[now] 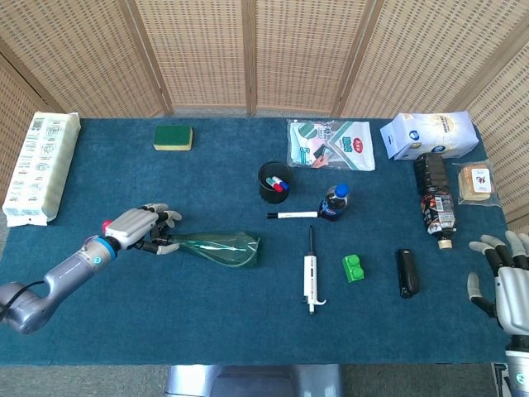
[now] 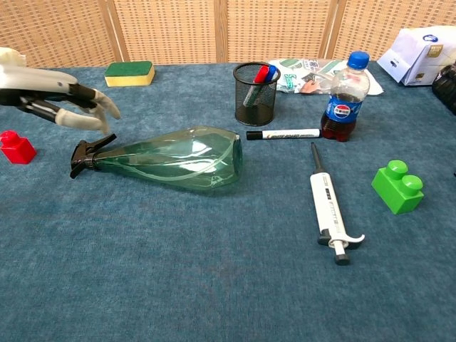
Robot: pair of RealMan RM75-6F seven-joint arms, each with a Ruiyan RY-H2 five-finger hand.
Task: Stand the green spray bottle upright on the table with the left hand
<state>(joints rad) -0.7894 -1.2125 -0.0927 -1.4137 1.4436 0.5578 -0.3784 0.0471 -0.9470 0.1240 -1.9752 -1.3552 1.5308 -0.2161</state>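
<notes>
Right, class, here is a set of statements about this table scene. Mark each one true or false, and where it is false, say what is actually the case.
1. The green spray bottle lies on its side on the table. True.
2. The left hand has the bottle lifted off the table. False: the hand is open above the bottle's black nozzle end, and the bottle rests on the cloth.
3. The black marker stands inside the mesh pen cup. False: it lies flat on the table between the cup and the cola bottle.
4. The red block sits to the left of the spray nozzle in the chest view. True.
5. The right hand holds the green block. False: it is open at the table's edge, holding nothing.
</notes>
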